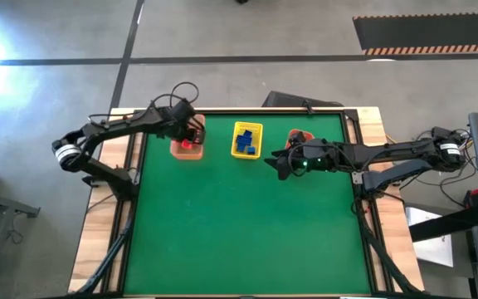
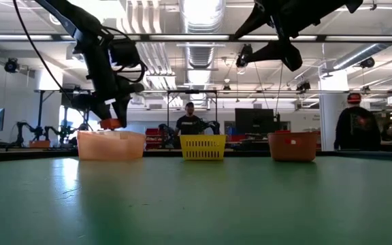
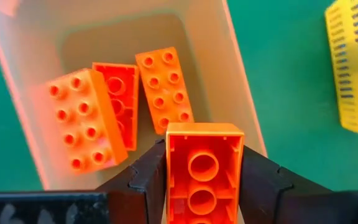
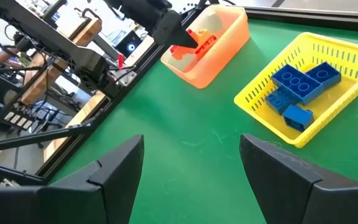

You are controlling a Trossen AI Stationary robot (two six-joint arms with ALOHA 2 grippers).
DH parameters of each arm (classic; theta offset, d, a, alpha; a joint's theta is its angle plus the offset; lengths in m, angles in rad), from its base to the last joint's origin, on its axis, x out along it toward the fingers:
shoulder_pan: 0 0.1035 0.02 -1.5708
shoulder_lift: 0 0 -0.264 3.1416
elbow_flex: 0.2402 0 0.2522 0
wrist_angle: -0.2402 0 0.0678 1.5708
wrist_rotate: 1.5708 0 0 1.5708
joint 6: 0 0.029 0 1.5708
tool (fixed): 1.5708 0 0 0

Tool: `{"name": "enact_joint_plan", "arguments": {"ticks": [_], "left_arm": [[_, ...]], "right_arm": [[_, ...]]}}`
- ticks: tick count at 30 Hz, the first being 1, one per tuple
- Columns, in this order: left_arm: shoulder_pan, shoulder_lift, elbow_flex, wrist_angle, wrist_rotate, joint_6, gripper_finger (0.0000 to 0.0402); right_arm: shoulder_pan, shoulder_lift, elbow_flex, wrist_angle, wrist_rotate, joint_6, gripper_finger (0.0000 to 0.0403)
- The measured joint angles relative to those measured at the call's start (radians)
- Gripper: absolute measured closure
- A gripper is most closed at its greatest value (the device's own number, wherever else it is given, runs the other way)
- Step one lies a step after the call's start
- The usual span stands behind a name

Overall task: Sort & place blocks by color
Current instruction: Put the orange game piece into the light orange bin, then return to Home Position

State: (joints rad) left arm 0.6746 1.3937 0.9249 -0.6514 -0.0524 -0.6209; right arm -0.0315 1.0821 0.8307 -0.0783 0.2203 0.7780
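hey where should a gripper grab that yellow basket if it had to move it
Probably the yellow basket's rim on a long wall, from above: it stands upright and open-topped, with blue blocks filling the middle and the walls thin enough to pinch.

A green table [image 1: 239, 224] with light wooden side edges carries three baskets in a row along its far side. The pale orange basket [image 1: 186, 148] stands at the left, the yellow basket [image 1: 246, 139] in the middle, and the red-orange basket [image 1: 299, 137] at the right, each apart from the next. The near part of the green surface is bare.
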Motion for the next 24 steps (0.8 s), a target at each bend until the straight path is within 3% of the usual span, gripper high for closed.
{"name": "enact_joint_plan", "arguments": {"ticks": [14,24], "left_arm": [[0.0,0.0,0.0,0.014,-0.033,-0.001,0.0224],[-0.007,-0.018,0.002,0.013,-0.008,0.025,0.0221]], "right_arm": [[0.0,0.0,0.0,0.001,0.0,-0.008,0.0149],[0.0,0.0,0.0,0.001,0.001,-0.011,0.0149]]}}
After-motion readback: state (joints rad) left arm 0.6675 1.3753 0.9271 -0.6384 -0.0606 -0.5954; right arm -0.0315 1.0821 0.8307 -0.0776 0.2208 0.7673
